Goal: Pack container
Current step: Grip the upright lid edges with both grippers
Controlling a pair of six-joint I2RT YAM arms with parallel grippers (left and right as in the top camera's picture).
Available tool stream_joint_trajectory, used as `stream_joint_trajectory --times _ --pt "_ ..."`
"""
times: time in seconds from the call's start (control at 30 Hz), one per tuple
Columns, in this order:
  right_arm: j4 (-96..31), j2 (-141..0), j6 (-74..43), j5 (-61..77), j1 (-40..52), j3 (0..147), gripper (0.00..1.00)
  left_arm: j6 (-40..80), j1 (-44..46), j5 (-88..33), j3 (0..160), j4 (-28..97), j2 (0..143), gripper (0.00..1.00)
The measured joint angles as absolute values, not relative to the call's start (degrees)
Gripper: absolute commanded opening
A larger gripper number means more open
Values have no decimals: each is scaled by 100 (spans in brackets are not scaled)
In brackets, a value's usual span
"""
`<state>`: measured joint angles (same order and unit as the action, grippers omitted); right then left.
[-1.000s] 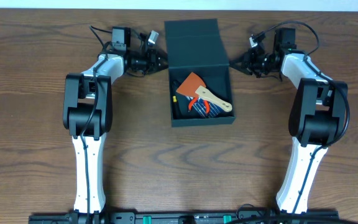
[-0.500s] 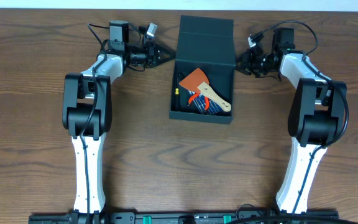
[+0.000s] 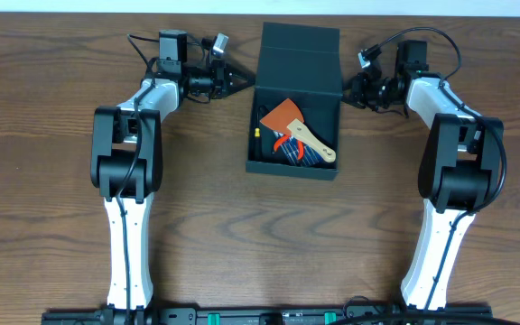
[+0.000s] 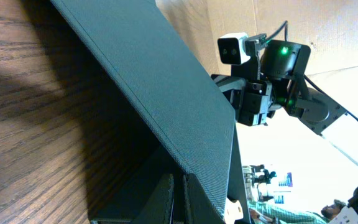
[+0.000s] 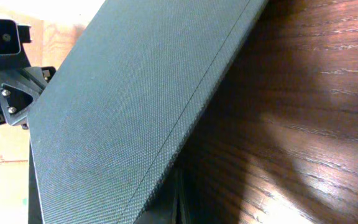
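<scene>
The container [image 3: 292, 171], a dark teal-grey box, sits at the back centre of the table with its flap lid [image 3: 301, 52] standing open. Inside lie an orange scraper with a wooden handle [image 3: 314, 143] and other small tools. My left gripper [image 3: 245, 82] is shut, its tip at the box's upper left wall. My right gripper [image 3: 347, 92] is shut too, at the upper right wall. In the left wrist view the shut gripper [image 4: 178, 180] points at the container's textured side [image 4: 166, 106]. The right wrist view shows the shut gripper [image 5: 176, 199] under the container's wall [image 5: 123, 106].
Brown wooden table [image 3: 260, 244] spreads in front of the box. Both arm bases stand at the front edge, left [image 3: 125, 271] and right [image 3: 436, 262]. The opposite arm's wrist camera [image 4: 260, 81] shows beyond the box.
Since a second ago the container has slid right and turned slightly, with my left gripper following it. Over the last half second nothing has moved.
</scene>
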<state>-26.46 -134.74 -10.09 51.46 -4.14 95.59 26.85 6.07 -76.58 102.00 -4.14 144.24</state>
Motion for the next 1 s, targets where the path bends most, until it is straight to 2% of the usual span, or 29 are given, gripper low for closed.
stream_joint_trajectory --times 0.33,1.0 --pt "-2257 -13476 -624 5330 -410 9548 1 2657 563 -7940 10200 -617 14424 6" --pt "-1334 -13522 -587 6095 -405 9555 1 2657 480 -8112 10200 -642 14424 6"
